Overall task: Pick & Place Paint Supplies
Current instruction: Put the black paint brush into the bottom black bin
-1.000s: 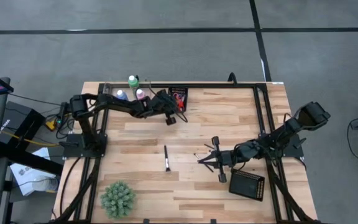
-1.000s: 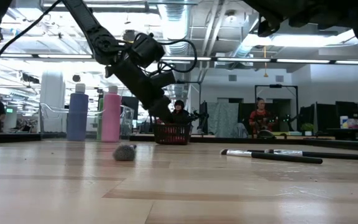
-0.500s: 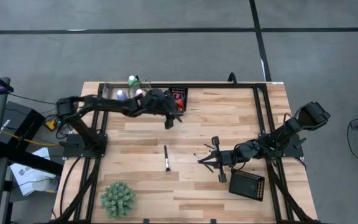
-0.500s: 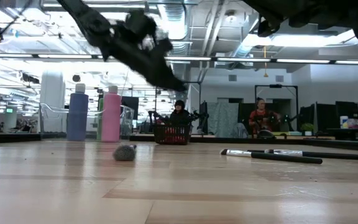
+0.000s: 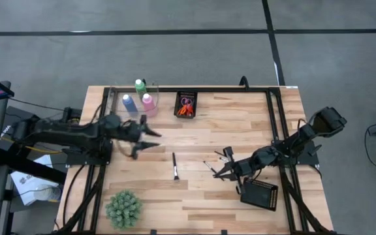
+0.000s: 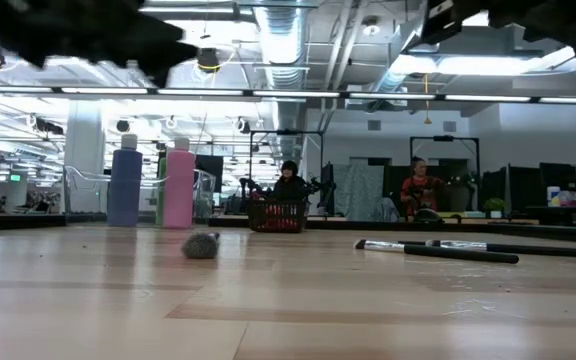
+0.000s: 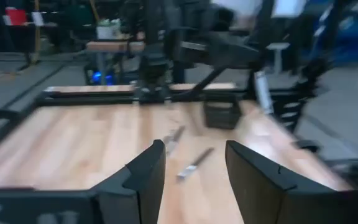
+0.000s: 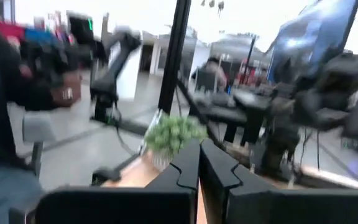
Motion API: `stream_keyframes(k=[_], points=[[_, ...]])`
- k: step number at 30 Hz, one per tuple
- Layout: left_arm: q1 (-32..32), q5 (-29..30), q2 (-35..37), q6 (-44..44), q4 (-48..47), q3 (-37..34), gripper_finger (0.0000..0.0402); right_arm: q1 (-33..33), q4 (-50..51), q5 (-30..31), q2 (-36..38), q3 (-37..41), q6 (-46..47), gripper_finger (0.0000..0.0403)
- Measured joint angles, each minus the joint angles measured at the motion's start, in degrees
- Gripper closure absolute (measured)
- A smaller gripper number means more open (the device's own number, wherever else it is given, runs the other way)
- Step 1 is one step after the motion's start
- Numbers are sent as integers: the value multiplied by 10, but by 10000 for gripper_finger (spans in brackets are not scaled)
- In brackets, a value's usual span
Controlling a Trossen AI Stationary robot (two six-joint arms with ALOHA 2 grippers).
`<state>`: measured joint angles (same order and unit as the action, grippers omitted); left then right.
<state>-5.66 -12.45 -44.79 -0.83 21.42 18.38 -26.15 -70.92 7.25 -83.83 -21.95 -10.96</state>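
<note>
From above you see the scissors (image 5: 185,108) in a black tray (image 5: 186,98) at upper centre; the low view hides them. Your left claw (image 5: 154,136) hangs parted, empty; right claw (image 5: 215,173) clenched, empty, beside brushes (image 5: 175,166).

Robotics lab: framed wooden table (image 5: 240,124), exposed ceiling ducts (image 6: 278,40).

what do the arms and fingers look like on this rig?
Both arms are dark, jointed links on black frames. The left gripper has two broad, flat black fingers with stepped edges; the right gripper has the same. An orange cable sits by the left base.
</note>
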Motion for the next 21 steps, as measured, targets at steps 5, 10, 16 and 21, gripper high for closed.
stream_keyframes(k=[5,10,16,21], points=[[38,1,133,45,0,-94,224,23,-108,2,-10,38,3,385],[53,4,197,56,1,-138,207,66,-107,2,6,62,48,324],[53,4,196,44,0,-158,202,110,-116,-19,86,149,58,250],[53,20,188,27,2,-164,208,138,-56,-29,182,214,117,225]])
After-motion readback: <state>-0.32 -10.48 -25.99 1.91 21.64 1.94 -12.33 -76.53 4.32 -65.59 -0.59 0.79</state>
